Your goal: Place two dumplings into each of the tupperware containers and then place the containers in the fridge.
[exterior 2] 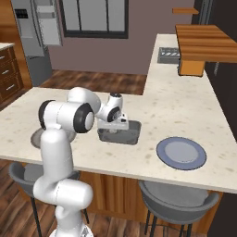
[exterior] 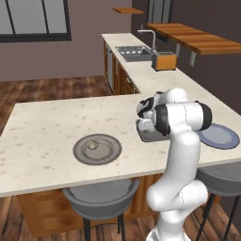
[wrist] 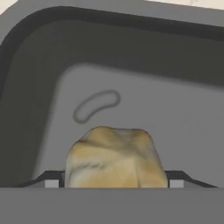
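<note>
Hand view showed you a dumpling between the spread fingertips, low inside the dark tupperware container; whether they gripped it, can't tell. It was lumpy, no clear long axis. Left base view gave what that one didn't: another dumpling on the round grey plate, apart from the container.

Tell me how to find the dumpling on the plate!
Look at the big pale counter. On its near side sits a round grey plate, left of the arm. The small pale lump in its middle is the dumpling, alone there.
</note>
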